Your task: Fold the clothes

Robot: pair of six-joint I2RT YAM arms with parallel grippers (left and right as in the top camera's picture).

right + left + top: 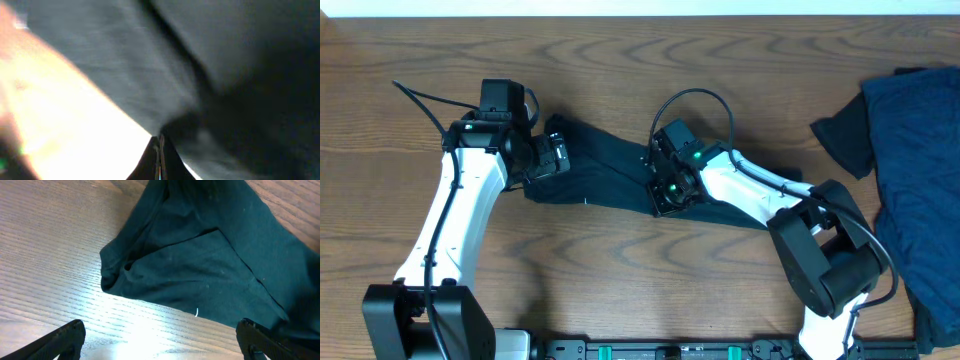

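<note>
A very dark teal-black T-shirt (610,165) lies bunched on the wooden table between my two arms. My left gripper (558,158) stands at the shirt's left end, wide open. In the left wrist view its fingers (70,336) straddle bare wood, with the crumpled T-shirt (200,265) just beyond them and nothing between. My right gripper (665,195) sits at the middle of the shirt's lower edge. In the right wrist view its gripper (160,142) is shut, the tips at the edge of the T-shirt (240,60).
More navy-blue clothes (920,150) are heaped at the table's right edge, with a dark flap (845,135) sticking out to the left. Bare wood table (620,280) lies in front of the shirt. Black cables arc over both arms.
</note>
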